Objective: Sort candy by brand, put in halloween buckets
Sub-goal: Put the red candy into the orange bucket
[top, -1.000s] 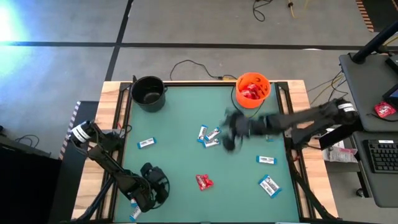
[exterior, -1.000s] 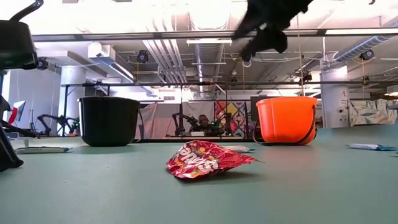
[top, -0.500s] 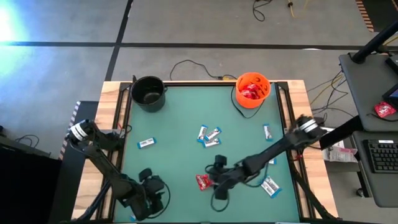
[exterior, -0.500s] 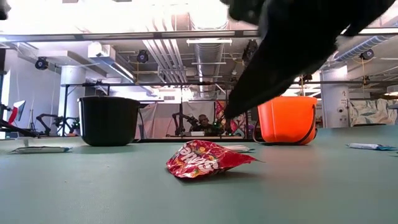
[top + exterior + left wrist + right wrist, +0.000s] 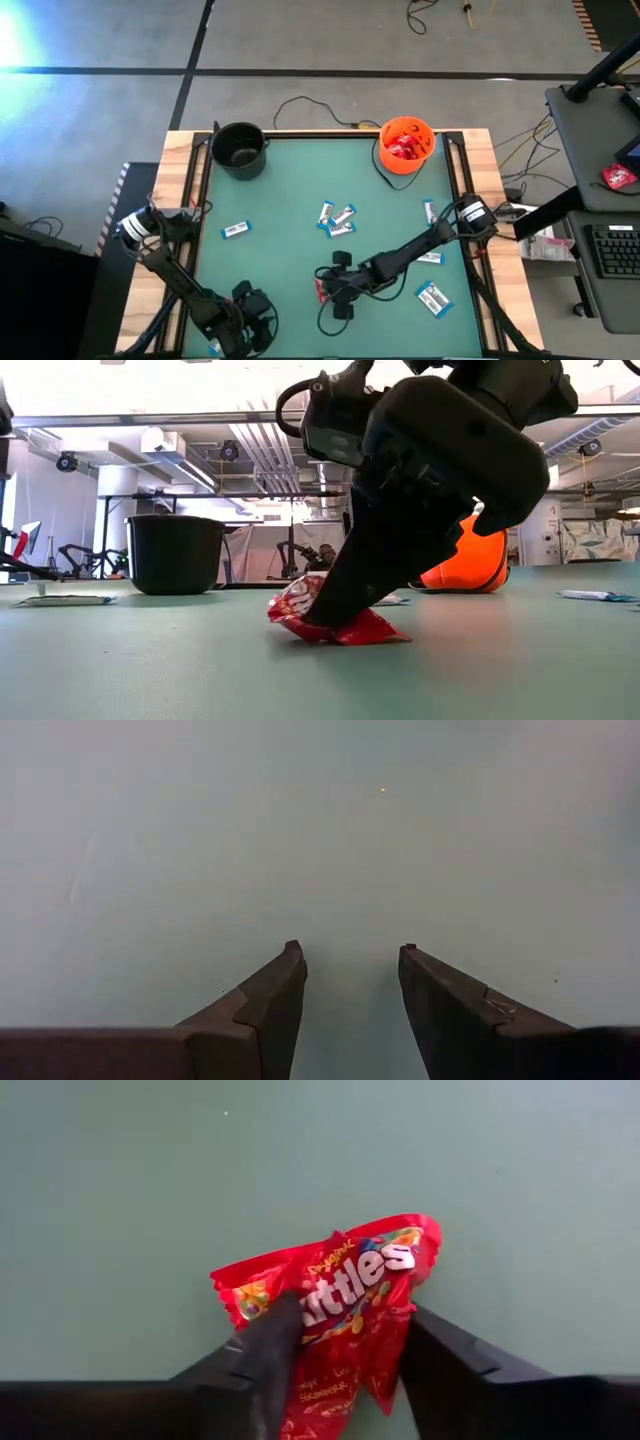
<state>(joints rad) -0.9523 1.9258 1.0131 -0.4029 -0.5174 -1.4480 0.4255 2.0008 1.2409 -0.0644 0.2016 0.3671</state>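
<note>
While the right gripper stands low over the red packet near the table's front middle, its fingers straddle the wrapper, part open and touching its edges, not yet clamped; placed so, I judge, to lift it to the orange bucket, which already holds red ones. Left gripper: front-left corner, fingers apart, empty. White-and-blue bars lie mid-table, presumably for the black bucket.

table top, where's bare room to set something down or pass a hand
Free: the mat between the black bucket and the orange bucket, and the stretch between the lone white-and-blue bar and the red packet. Crowded: the bar cluster and the right gripper straddling that packet.
</note>
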